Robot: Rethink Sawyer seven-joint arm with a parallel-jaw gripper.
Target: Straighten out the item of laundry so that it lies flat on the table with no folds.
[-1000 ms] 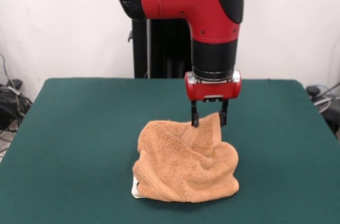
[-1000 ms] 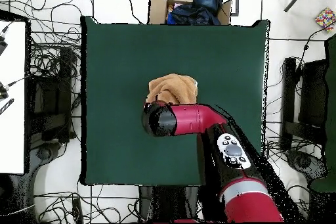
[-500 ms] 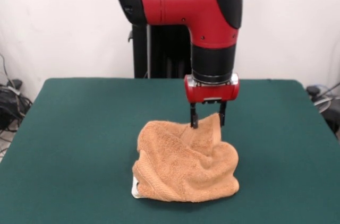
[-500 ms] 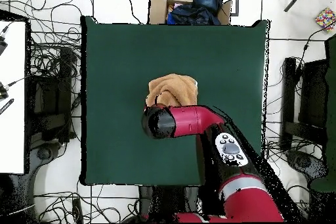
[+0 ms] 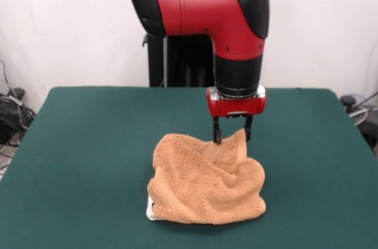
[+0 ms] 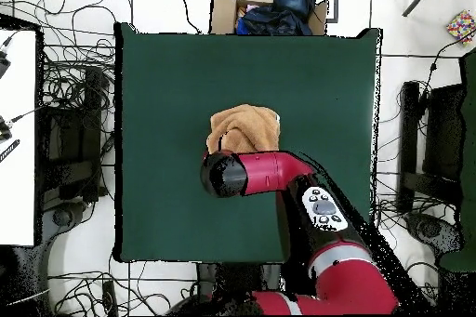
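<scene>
The item of laundry (image 5: pixel 204 184) is an orange-tan towel, bunched into a rumpled heap on the green table (image 5: pixel 88 143), with a small white tag at its near left corner. My gripper (image 5: pixel 233 137) hangs straight down over the heap's far edge and is open. Its two fingers stand apart on either side of a raised peak of cloth. In the overhead view the towel (image 6: pixel 244 127) lies near the middle of the table (image 6: pixel 158 81). There the arm (image 6: pixel 251 172) covers the towel's lower edge and hides the gripper.
A cardboard box of dark clothes (image 6: pixel 270 5) sits beyond the table's top edge in the overhead view. Cables and equipment lie on the floor to both sides. Green cloth stretches wide around the towel.
The gripper has shifted slightly lower in the front view, staying over the same raised fold. The towel's shape is nearly unchanged.
</scene>
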